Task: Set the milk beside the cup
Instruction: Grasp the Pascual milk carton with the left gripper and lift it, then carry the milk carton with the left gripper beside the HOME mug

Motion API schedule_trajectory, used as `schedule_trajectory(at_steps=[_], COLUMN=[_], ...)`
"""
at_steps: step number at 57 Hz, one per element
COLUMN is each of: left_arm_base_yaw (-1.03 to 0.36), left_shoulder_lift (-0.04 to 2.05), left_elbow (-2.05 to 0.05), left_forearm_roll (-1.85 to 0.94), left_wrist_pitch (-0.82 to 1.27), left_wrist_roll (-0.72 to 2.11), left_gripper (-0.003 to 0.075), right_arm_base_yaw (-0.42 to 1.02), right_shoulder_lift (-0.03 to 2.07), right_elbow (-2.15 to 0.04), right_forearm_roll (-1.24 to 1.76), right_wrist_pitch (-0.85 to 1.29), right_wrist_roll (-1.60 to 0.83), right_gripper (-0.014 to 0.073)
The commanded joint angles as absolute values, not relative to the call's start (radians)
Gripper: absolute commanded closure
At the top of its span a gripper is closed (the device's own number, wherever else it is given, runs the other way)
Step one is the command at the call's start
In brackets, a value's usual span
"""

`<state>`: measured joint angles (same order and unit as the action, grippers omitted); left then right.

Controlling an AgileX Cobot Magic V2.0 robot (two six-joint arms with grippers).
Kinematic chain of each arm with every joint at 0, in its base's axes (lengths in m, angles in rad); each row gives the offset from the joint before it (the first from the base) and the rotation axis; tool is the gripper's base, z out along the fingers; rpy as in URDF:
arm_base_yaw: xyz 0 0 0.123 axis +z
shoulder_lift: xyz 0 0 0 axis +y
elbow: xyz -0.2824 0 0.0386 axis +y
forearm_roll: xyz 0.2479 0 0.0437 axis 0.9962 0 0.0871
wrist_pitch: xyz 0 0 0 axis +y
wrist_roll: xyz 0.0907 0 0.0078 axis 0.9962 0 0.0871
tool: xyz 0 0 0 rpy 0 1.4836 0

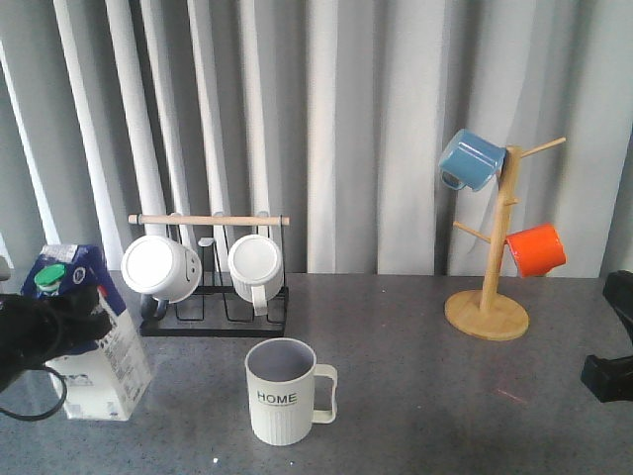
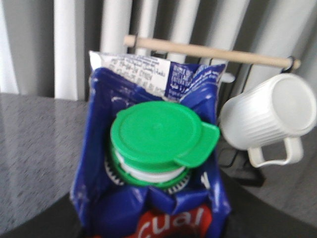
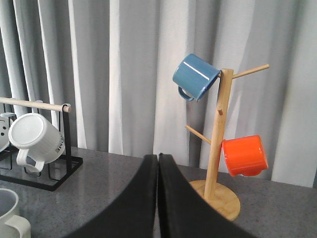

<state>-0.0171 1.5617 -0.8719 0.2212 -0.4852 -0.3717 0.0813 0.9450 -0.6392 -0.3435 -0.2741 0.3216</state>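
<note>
My left gripper [image 1: 74, 317] clasps the milk [image 1: 94, 341] at the table's [image 1: 415, 396] far left edge. The carton leans, tall and gable-topped, blue above, white below with fine print, a round green cap [image 2: 161, 139] on its slope and part of a red band beneath. The cup [image 1: 285, 391], cream, ribbed, lettered "HOME", stands well apart toward the middle. My right gripper [image 3: 158, 198] has its black fingers pressed together, empty.

milk carton [image 1: 89, 336]: 1 | mugs: 5 | black rack [image 1: 213, 297]: 1 | wooden tree [image 1: 490, 247]: 1
</note>
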Motion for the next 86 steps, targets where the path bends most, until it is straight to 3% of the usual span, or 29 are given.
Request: schedule_trajectory(at_steps=[1,34,46,52,59,70,86], left_arm_base_yaw=[-0.034,-0.068,-0.279,-0.398,-0.498,-0.595,-0.631], left_shoulder_lift=[1.482,1.45,1.46,1.479,1.508,1.585,1.667], left_elbow=[-0.903,-0.903,-0.903,-0.904,-0.923,-1.01,-1.067], left_forearm_roll=[0.229,0.194,-0.348,-0.734,-0.997,-1.062,-1.062], left_wrist_pitch=[-0.616,-0.517,-0.505,-0.649,-0.791,-0.788,-0.8], left_wrist_roll=[-0.387,-0.323,0.232,0.491,0.599,0.648,0.67], left_gripper=[0.0729,0.0727,0.0727,0.0727,0.0727,0.0727,0.0727], right_arm_base_yaw=[0.077,0.077,0.077,0.077,0.077,0.077,0.077], right_shoulder_lift=[0.939,0.939,0.939,0.939,0.939,0.939,0.939], right_elbow=[-0.671,-0.671,-0.671,-0.671,-0.671,-0.671,-0.671], right_forearm_roll=[-0.348,-0.348,-0.348,-0.348,-0.348,-0.348,-0.348], right_wrist_pitch=[-0.344,-0.344,-0.344,-0.344,-0.343,-0.343,-0.343], right_wrist_roll=[0.323,0.323,0.323,0.323,0.323,0.323,0.323], right_gripper=[0.0602,0.0602,0.0602,0.0602,0.0602,0.0602,0.0602])
